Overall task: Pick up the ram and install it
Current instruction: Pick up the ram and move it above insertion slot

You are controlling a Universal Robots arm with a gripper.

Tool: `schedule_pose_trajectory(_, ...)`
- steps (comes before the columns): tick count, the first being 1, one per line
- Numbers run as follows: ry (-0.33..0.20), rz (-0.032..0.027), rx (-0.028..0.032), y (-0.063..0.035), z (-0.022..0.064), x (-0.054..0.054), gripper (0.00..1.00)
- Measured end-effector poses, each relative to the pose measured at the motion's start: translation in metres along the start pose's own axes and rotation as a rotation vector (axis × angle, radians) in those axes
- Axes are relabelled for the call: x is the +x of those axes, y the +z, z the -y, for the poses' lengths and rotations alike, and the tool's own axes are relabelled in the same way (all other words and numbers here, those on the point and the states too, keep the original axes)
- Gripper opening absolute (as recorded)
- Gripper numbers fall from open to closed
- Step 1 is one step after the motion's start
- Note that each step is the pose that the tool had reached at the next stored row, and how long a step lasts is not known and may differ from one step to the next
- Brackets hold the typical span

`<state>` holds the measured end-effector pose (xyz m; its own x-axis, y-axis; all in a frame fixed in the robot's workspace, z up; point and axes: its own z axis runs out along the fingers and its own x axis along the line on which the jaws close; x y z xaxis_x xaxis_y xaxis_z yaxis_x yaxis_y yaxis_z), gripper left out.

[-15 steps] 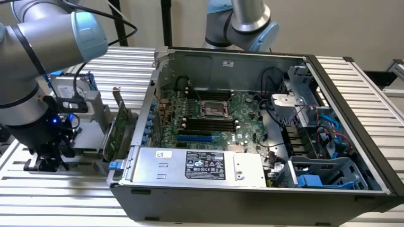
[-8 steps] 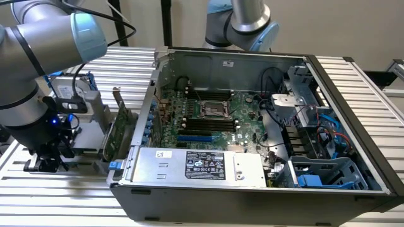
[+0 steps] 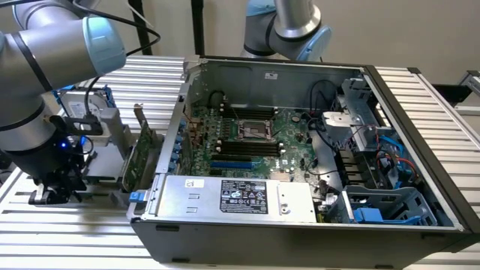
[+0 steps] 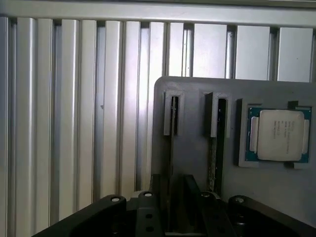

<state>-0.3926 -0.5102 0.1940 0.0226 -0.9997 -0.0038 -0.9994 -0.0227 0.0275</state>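
Observation:
In the wrist view a grey holder (image 4: 192, 163) carries two thin sticks standing on edge in narrow slots. I take these to be the ram: one ram stick (image 4: 171, 148) and a second stick (image 4: 213, 158) beside it. My gripper (image 4: 175, 186) hangs just over the first stick, open, with one dark finger (image 4: 159, 197) on each side of it. In the exterior view the gripper (image 3: 56, 191) is low at the left, outside the open computer case (image 3: 300, 225). Black memory slots (image 3: 244, 147) lie on the motherboard inside.
A processor chip (image 4: 279, 133) rests in the holder next to the sticks. A broad green expansion card (image 3: 139, 152) stands between my arm and the case, and a hard drive with blue rails (image 3: 82, 107) is behind. A second arm (image 3: 293, 28) stands beyond the case. The table is ribbed aluminium (image 3: 75, 236).

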Motion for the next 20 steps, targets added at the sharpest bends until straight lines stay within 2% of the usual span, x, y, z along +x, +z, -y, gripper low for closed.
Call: schedule_pose_trajectory(20, 0.008, 0.0002, 0.0001, 0.0003, 0.0001, 0.0000, 0.00)
